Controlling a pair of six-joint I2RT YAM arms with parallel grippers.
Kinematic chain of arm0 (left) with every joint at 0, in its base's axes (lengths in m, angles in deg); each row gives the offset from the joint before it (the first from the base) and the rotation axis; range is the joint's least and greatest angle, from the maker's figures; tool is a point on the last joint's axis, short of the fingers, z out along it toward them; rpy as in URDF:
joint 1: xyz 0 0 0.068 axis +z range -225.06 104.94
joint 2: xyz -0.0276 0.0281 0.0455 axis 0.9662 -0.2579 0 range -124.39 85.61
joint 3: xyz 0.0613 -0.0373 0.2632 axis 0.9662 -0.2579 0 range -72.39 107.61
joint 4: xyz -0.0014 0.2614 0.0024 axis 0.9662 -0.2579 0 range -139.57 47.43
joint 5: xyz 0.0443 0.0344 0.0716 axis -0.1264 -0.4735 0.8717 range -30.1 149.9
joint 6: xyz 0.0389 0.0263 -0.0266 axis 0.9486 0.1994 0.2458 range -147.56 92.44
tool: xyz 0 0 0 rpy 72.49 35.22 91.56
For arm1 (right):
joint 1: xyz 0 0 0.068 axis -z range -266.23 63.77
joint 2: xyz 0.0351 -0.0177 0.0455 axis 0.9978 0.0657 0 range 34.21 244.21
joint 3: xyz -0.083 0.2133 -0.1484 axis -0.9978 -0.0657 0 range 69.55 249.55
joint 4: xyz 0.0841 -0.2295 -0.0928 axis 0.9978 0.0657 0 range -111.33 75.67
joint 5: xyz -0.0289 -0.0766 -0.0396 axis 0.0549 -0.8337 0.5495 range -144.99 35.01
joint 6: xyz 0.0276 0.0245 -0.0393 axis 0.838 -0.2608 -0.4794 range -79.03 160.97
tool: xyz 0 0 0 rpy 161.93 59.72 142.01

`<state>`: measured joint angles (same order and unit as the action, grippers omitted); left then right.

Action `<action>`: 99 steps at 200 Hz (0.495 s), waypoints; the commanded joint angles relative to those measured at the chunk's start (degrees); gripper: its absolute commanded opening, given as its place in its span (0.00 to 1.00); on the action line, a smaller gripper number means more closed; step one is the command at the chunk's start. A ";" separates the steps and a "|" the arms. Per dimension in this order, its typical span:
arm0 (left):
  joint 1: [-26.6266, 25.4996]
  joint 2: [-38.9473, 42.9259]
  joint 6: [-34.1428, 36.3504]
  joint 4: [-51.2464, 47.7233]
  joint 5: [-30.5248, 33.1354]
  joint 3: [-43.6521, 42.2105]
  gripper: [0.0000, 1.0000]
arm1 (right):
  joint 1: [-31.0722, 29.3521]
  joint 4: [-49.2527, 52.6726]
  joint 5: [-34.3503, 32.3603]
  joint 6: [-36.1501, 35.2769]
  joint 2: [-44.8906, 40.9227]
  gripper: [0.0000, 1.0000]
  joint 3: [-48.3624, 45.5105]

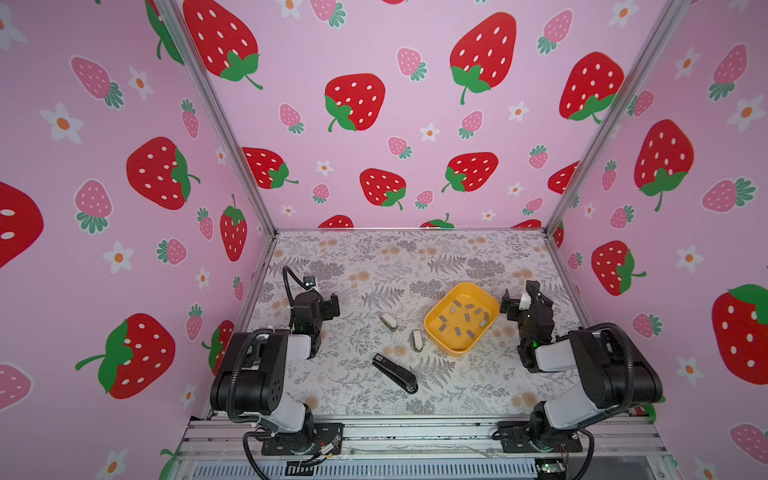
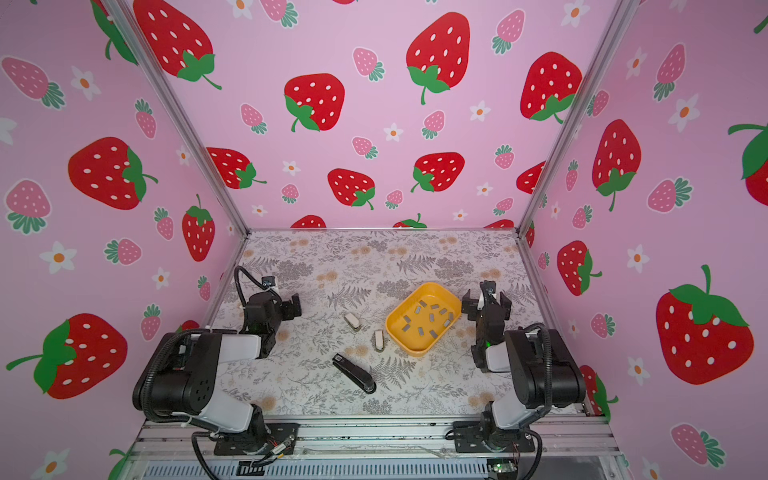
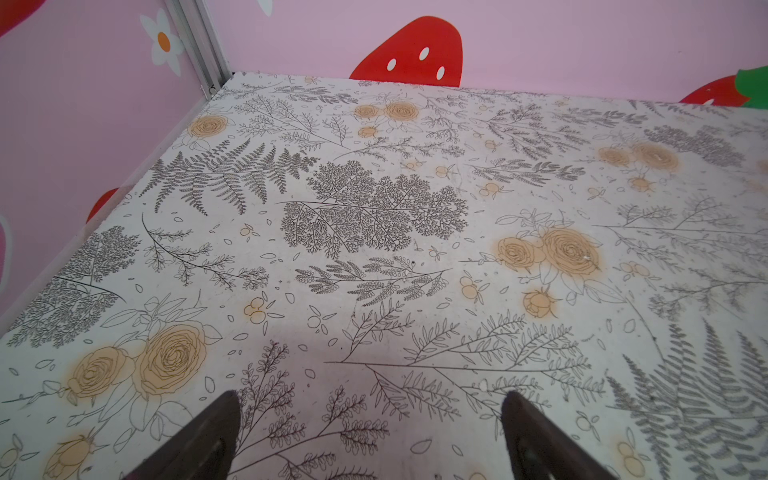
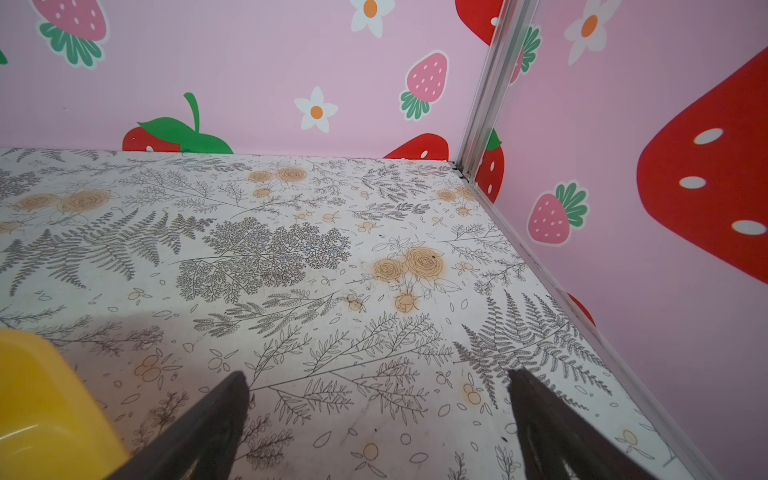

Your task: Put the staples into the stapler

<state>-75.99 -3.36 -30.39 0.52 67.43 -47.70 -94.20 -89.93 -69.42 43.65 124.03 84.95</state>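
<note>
Fern-print tbl (image 1: 353, 257), poss. stained, stapler (image 1: 395, 373) on it; pink strawberry walls (image 1: 415, 104).

Shallow yellow rectangular tray (image 1: 456, 351): plastic, smooth, glossy; bright highlight on its rim in the right wrist view.
Small grey strips of staples (image 1: 467, 317): metal, dull sheen.
Long black stapler (image 1: 395, 373): smooth, slight gloss; material unclear.
Fern-and-rose printed tabletop (image 1: 353, 257): matt, faintly scuffed.
Pink strawberry-print walls (image 1: 365, 41): matt, smooth.
Silver frame rails (image 1: 415, 434): bare metal.
Dark fingers (image 3: 199, 440) of the left gripper (image 3: 370, 415): matt, finely grained.
</note>
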 commanded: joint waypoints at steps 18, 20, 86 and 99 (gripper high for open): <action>-0.09 0.36 0.18 1.56 0.60 0.80 0.99 | 0.25 -2.15 0.36 -1.00 -0.34 0.99 0.33; -0.07 0.37 0.19 1.60 0.63 0.84 0.99 | 0.26 -2.15 0.30 -1.00 -0.30 0.99 0.33; -7.74 13.40 2.91 -10.52 12.25 1.72 0.99 | -1.40 22.95 -5.50 2.06 -14.26 0.99 7.16; -9.42 17.69 2.12 -13.36 10.69 1.92 0.99 | -1.39 30.16 -3.09 3.74 -18.55 0.99 9.41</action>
<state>-82.46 7.15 -29.01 -6.10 74.51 -47.68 -95.18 -75.19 -71.74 44.15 112.58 89.61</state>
